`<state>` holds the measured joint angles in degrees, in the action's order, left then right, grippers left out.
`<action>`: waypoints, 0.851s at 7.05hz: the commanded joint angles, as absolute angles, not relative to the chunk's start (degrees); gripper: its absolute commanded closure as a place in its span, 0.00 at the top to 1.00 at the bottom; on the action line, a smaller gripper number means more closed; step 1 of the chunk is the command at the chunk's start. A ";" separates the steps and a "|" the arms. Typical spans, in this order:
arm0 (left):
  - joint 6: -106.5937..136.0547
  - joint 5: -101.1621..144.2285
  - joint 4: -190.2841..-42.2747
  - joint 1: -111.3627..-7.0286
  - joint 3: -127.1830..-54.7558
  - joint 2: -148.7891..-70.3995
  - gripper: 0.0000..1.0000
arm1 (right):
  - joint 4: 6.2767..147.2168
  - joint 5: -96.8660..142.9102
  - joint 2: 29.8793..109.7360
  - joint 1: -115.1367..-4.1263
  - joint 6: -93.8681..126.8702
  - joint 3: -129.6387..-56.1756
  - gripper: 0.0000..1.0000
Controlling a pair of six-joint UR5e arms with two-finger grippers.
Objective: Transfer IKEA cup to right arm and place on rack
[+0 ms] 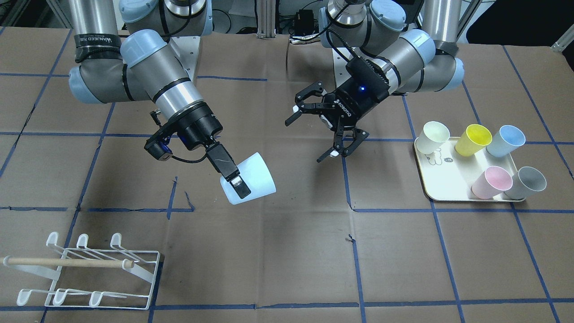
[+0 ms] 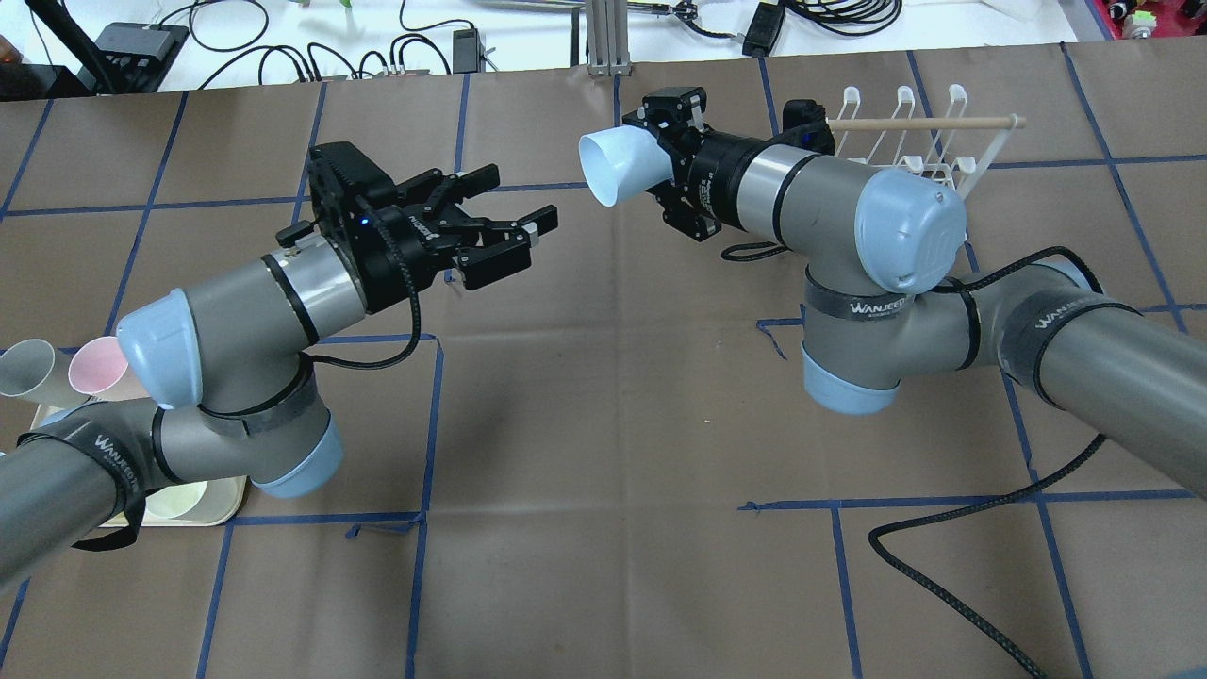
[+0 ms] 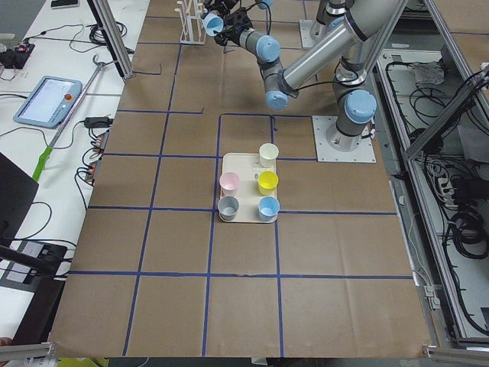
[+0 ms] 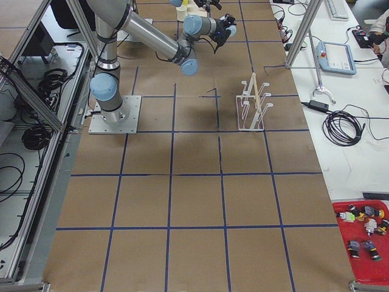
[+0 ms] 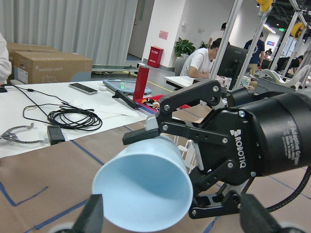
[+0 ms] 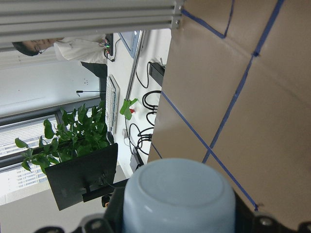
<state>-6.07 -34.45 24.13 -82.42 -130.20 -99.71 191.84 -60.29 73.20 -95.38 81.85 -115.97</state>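
Note:
A pale-blue IKEA cup (image 2: 618, 170) hangs in the air over the table's middle, tipped on its side. My right gripper (image 2: 665, 162) is shut on its base end; in the front view the right gripper (image 1: 244, 184) shows one finger pressed on the cup (image 1: 252, 179). The cup's mouth (image 5: 143, 189) faces my left gripper (image 2: 519, 200), which is open, empty and a short gap away. The left gripper also shows open in the front view (image 1: 311, 134). The white wire rack (image 2: 929, 141) with its wooden dowel stands in front of the right arm, and shows in the front view (image 1: 89, 269).
A cream tray (image 1: 441, 179) beside the left arm holds cream, yellow, blue, pink and grey cups. Brown table cover with blue tape lines. A black cable (image 2: 952, 556) trails on the table near the right arm's base.

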 commanded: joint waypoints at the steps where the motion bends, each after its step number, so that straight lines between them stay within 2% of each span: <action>1: -5.89 -38.72 18.14 -77.88 -130.34 -98.61 0.99 | 193.18 -62.56 71.63 -90.63 62.09 -113.57 0.39; 3: -5.98 -58.17 1.87 -78.31 -127.82 -95.47 0.99 | 195.36 -72.13 70.93 -88.43 31.51 -112.07 0.38; 4: -5.98 -64.01 -9.64 -78.57 -124.49 -93.88 0.99 | 197.82 -74.07 69.01 -86.94 24.33 -110.67 0.30; 6: -5.89 -77.37 -31.62 -81.63 -116.32 -92.21 0.99 | 204.93 -77.49 63.75 -84.56 10.80 -106.19 0.27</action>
